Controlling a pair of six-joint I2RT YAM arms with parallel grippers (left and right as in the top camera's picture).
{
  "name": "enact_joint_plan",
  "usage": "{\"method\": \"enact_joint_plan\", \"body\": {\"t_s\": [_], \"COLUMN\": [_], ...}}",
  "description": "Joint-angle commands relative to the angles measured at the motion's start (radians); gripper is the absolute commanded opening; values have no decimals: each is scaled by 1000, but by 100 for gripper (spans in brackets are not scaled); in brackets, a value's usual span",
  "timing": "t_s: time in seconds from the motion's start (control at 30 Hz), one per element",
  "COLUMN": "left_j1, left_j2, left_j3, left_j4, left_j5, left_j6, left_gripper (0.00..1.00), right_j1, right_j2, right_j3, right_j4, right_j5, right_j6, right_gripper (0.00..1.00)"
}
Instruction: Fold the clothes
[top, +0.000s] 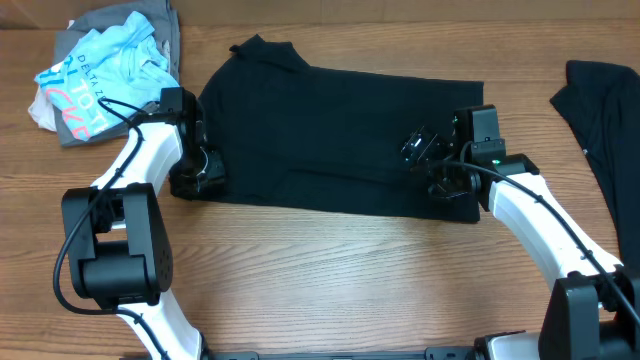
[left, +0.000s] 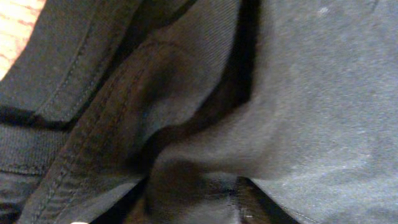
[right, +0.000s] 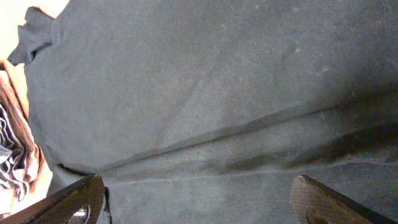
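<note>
As I'm grasping for the fold, my left gripper (top: 198, 172) is sitting in the bunched hem of the black T-shirt (top: 330, 130), hold unclear.
Right gripper (top: 432, 165) is hovering wide, empty; corner pinch next.

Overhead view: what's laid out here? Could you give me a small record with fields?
table: wooden
centre: black T-shirt, laid out
top left: pile of clothes, light blue on grey
right edge: dark garment, partly out of frame
left end effector: at the shirt's left edge, among bunched fabric; grip unclear
right end effector: open, over the shirt's right part
</note>
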Motion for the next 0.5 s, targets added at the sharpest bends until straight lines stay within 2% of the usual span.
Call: {"method": "enact_joint_plan", "body": {"t_s": [0.0, 0.3, 0.47], "left_j1": [-7, -6, -6], "left_j2": [6, 6, 6], "left_j3": [37, 70, 86], "left_j4": [1, 10, 72], "left_j5": [29, 66, 79], "left_j6": [10, -63, -109], "left_gripper": [33, 5, 4], "right_j1": [5, 5, 5], "right_j2": [3, 3, 3], "right_j3": [-3, -3, -3], "right_j4": [8, 8, 8], "right_j5": [16, 24, 26], "right_j6": [-7, -7, -6], "right_gripper": [100, 100, 100]}}
